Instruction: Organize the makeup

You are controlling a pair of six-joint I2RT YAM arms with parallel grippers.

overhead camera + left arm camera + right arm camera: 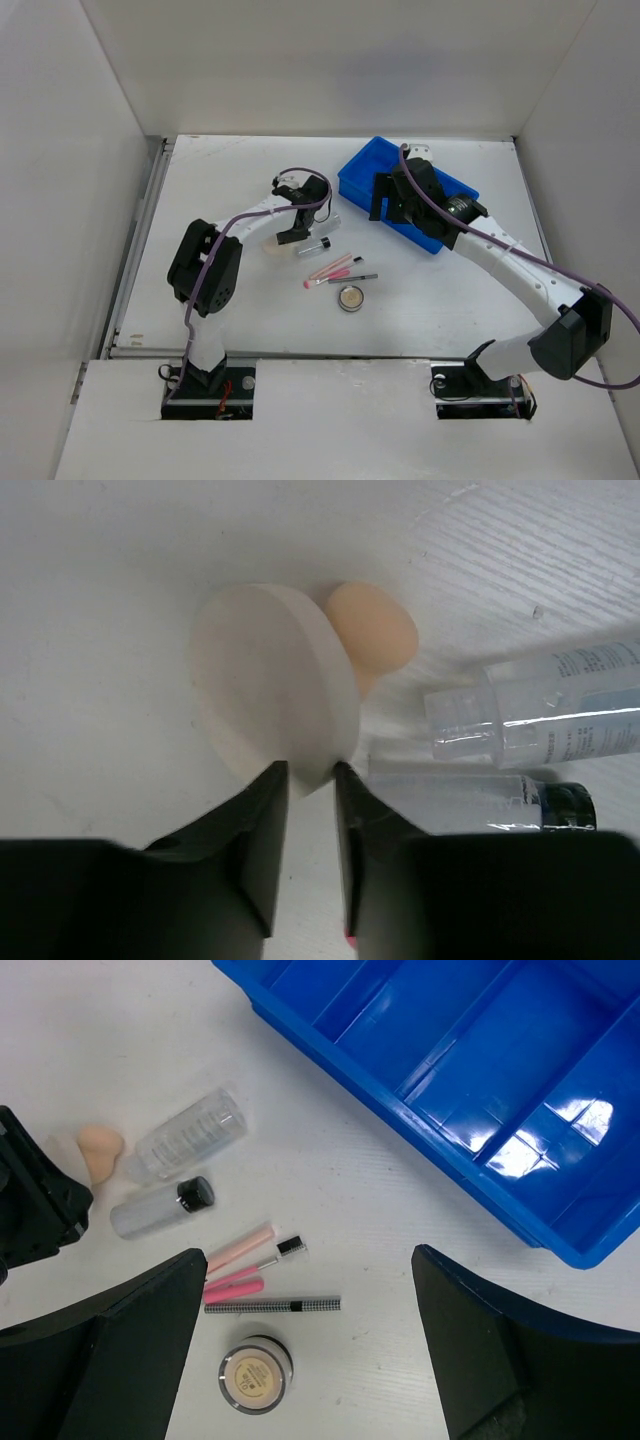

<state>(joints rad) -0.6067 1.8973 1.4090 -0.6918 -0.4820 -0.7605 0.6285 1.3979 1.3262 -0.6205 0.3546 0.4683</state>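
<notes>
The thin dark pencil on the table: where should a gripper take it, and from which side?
Probably mid-shaft on the thin dark pencil, coming straight down, fingers closing across its long axis. It lies flat on the table, so only its sides are grippable. Gaps to the pink stick and the round compact look narrow, so keep the fingers close.

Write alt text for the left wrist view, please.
The left fingers pinch the lower edge of a round beige puff. A peach sponge sits just behind it, and two clear vials lie on the right.
</notes>
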